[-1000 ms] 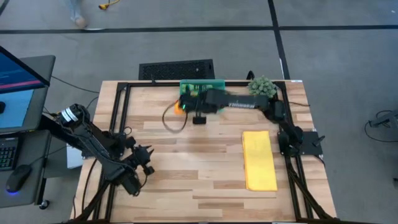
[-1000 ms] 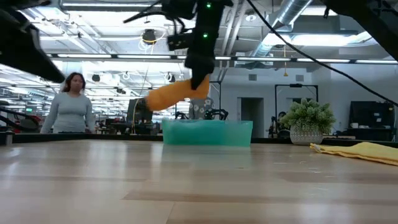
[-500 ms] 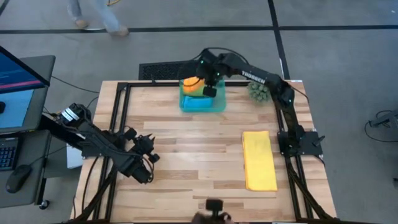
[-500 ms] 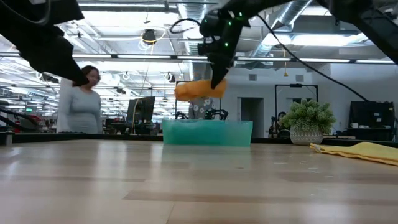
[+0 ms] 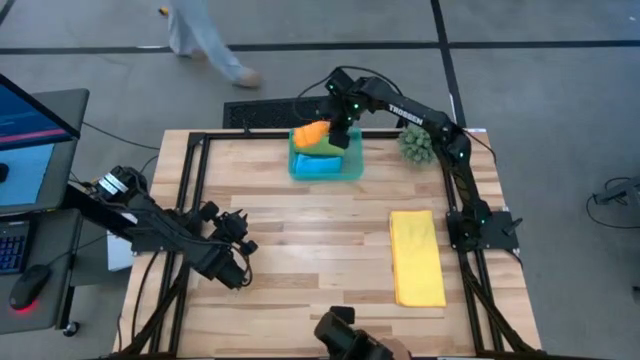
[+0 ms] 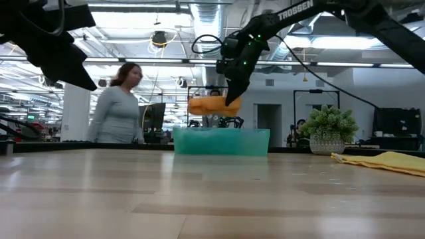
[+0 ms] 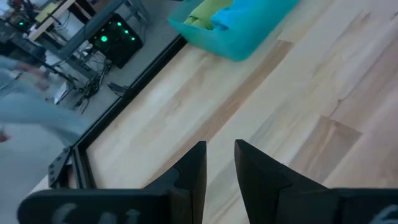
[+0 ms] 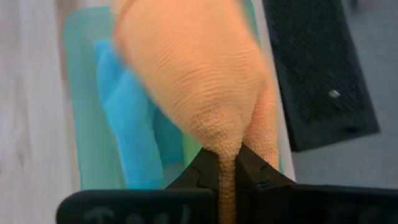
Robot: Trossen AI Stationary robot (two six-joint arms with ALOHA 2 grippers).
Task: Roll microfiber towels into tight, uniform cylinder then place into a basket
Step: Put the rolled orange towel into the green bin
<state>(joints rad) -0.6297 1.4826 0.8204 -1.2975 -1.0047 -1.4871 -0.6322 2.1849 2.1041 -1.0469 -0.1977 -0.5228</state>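
You are working on a light wooden plank desk edged by a black metal frame; it fills the centre of the high view. Around it lies grey concrete floor with dark seams. A monitor with a blue screen and a keyboard sit at the left edge of that view, and a black floor grille lies just above the desk's upper edge. A person in a grey top walks past behind the desk, left of centre in the low view, in a hall with exposed ducts and strip lights. A potted plant stands right of the basket.

Your right gripper hangs above the basket, upper centre of the high view. Its fingers are pinched nearly together on the orange towel, rolled and clear of the basket's rim. In the basket lie a bright blue towel and a green towel. The yellow towel lies flat at the desk's right, well apart from the basket.

Your left gripper hovers over the desk's lower left, its fingers a narrow gap apart and holding nothing.

White lettering on the right arm reads "TROSSEN". No other writing is legible.
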